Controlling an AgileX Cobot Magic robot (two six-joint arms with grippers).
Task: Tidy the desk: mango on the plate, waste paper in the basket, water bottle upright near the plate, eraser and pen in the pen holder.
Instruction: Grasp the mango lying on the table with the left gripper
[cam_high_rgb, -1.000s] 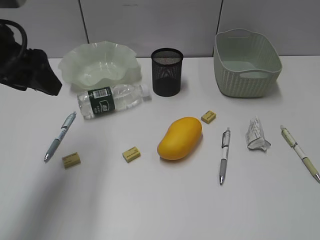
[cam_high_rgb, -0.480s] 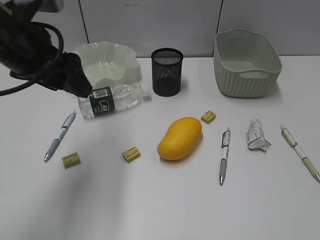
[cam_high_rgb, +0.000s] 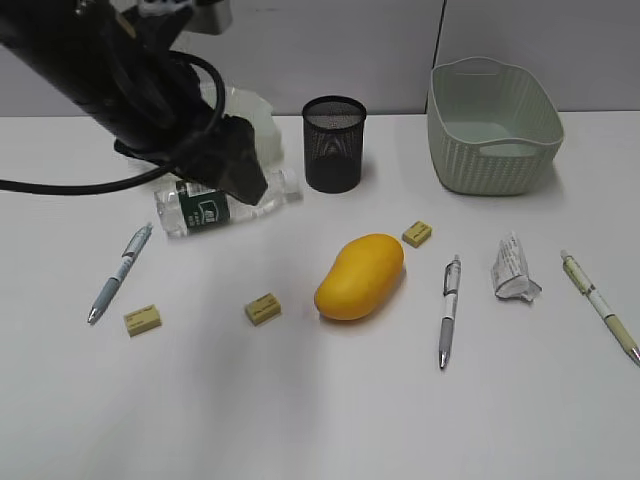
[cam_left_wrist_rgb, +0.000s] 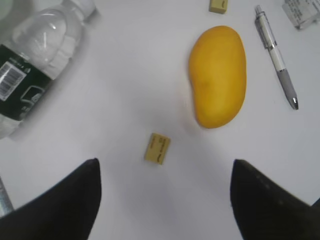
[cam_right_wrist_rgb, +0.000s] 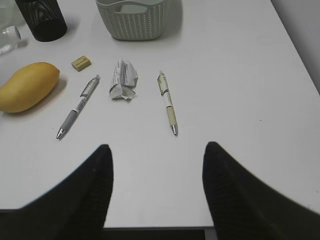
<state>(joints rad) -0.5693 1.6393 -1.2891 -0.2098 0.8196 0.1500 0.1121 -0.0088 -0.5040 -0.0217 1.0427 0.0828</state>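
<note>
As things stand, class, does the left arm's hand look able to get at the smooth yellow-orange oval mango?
Probably yes. The left hand is open and empty above the white tabletop, and the smooth yellow-orange oval mango lies ahead with only bare surface and a small yellow eraser between.

Yellow-orange mango (cam_high_rgb: 360, 276), black mesh pen holder (cam_high_rgb: 334, 143), pale-green woven-pattern basket (cam_high_rgb: 492, 125).

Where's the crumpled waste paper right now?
The waste paper lies right of centre in the exterior view, between two pens, in front of the basket.
</note>
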